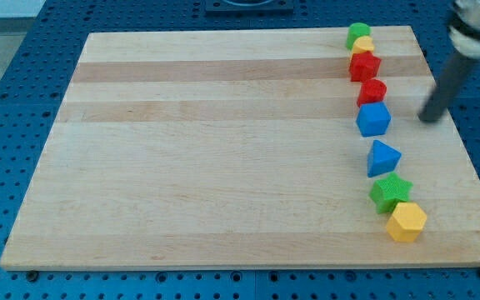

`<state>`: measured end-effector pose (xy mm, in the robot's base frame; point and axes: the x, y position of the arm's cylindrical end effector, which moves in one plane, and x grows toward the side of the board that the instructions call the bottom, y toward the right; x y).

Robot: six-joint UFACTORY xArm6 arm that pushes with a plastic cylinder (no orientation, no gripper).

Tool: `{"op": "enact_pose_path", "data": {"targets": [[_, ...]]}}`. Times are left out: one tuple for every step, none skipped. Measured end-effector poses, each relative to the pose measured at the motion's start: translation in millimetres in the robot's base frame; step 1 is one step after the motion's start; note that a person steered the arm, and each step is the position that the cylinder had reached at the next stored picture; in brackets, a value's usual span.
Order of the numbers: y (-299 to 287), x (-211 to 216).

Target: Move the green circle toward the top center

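Note:
The green circle (357, 33) sits at the view's top right of the wooden board (223, 150), touching a yellow block (363, 45) just below it. Below these, in a column, lie a red block (364, 66), a smaller red block (372, 92), a blue cube (373, 119), a blue triangle (382, 157), a green star (389, 192) and a yellow hexagon (406, 222). My tip (427, 119) rests on the board to the right of the blue cube, apart from all blocks, well below and right of the green circle.
The board lies on a blue perforated table (7, 125). The board's right edge is close to the right of my tip. The dark rod slants up to the view's top right corner.

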<state>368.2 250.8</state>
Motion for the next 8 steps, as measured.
{"op": "enact_pose_path", "data": {"targets": [[-2.3,-95.3],[-37.7,-176.2],[-37.8,-175.9],[-37.8,-175.9],[-43.4,-170.9],[-37.4,-156.7],[-6.4,-138.3],[-42.7,-138.2]]}}
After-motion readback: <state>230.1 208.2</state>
